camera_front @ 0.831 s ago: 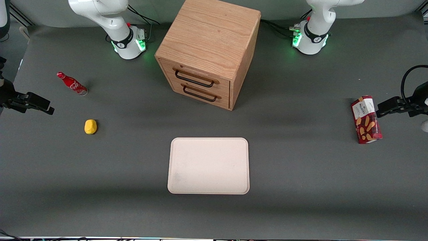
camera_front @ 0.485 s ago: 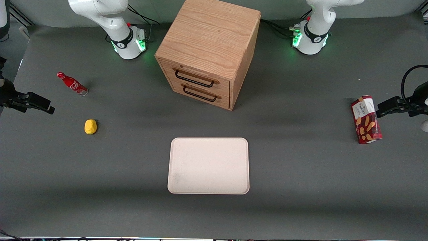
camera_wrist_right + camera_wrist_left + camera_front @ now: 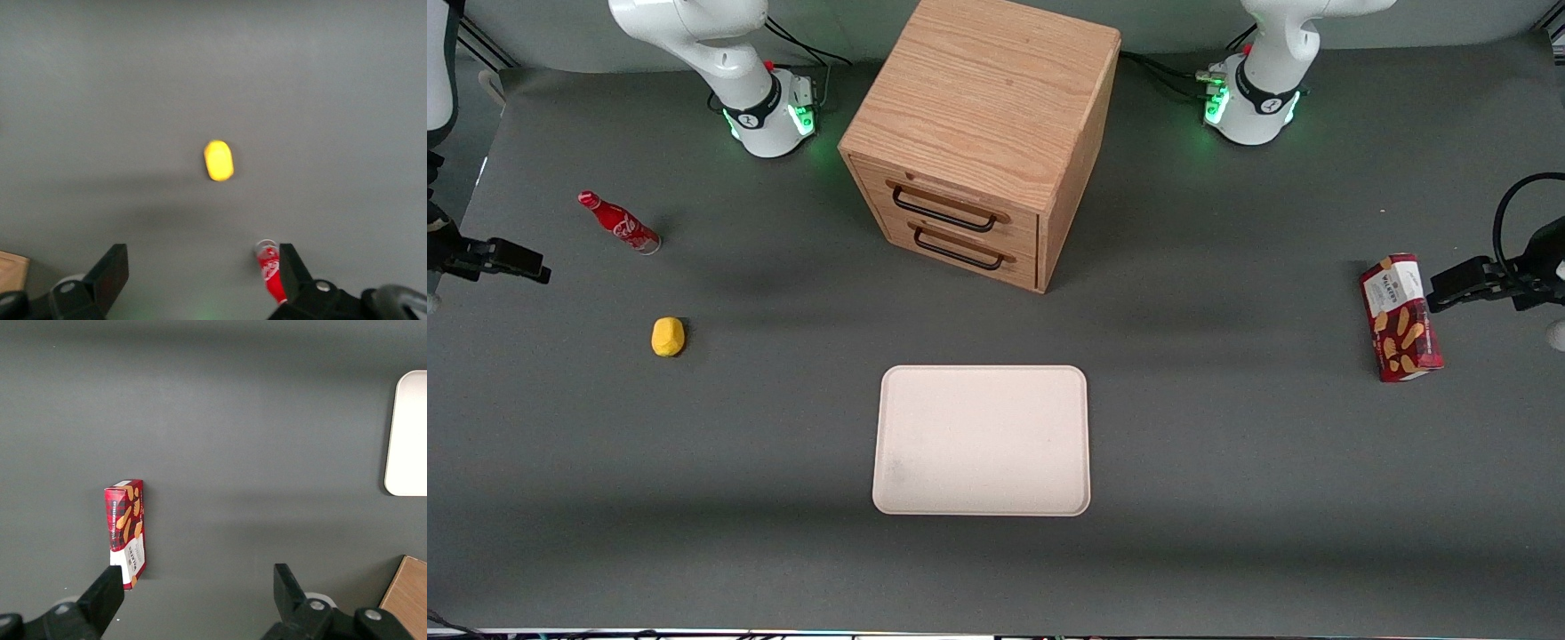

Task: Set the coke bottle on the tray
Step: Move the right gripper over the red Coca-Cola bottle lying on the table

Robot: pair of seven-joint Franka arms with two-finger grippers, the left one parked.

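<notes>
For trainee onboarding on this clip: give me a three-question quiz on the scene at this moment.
1. True or false: the coke bottle already rests on the tray.
2. Which lies nearer the front camera: the yellow lump or the bottle?
3. The gripper is: A) shut on the bottle, B) open, holding nothing, C) open over the tray.

Key:
1. False; it stands on the table toward the working arm's end, the tray bare.
2. The yellow lump.
3. B.

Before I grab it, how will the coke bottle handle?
The coke bottle stands tall and slim, so a nudge would likely tip it, then it may roll. Its glossy surface could slip. The open gripper hangs above the table, apart from it.
</notes>
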